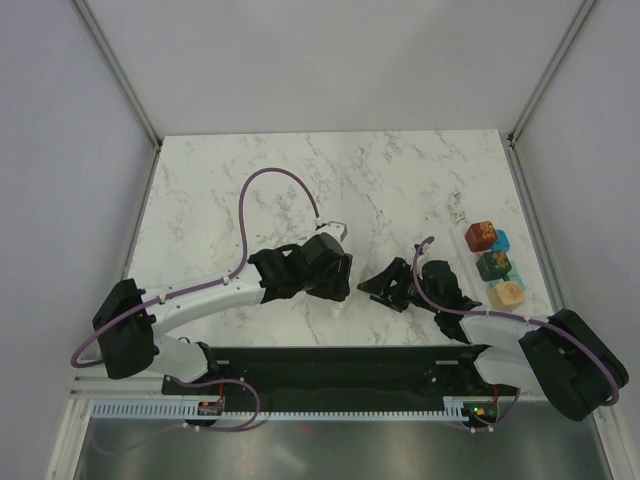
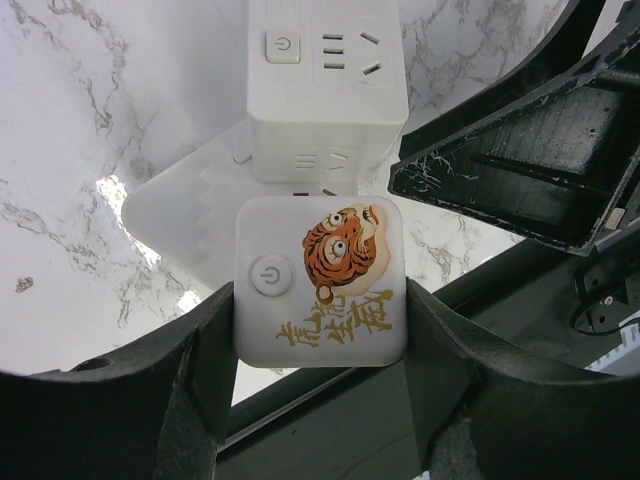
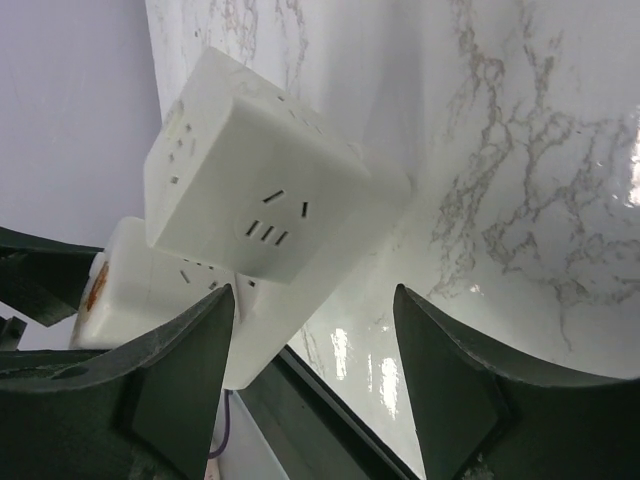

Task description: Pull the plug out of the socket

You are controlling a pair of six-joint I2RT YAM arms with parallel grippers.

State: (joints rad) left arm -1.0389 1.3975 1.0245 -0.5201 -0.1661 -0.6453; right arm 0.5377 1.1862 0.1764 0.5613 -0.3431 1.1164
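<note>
Two claws: left gripper (image 2: pixel 320 305) clamped on the plug's (image 2: pixel 318 260) sides; right gripper (image 3: pixel 313 305) spread wide just beside the socket (image 2: pixel 325 90), gripping nothing.
Plug: white cube, tiger face up, over the table's (image 1: pixel 220 190) middle, mated to the socket.
Socket: white cube just beyond, outlets up.
Axis: pair runs near to far, plug end toward the bases.

Left pincer (image 2: pixel 320 340) clamps tiger-print cube (image 2: pixel 320 280) by sides; white socket cube (image 2: pixel 325 90) butts its far face.
</note>
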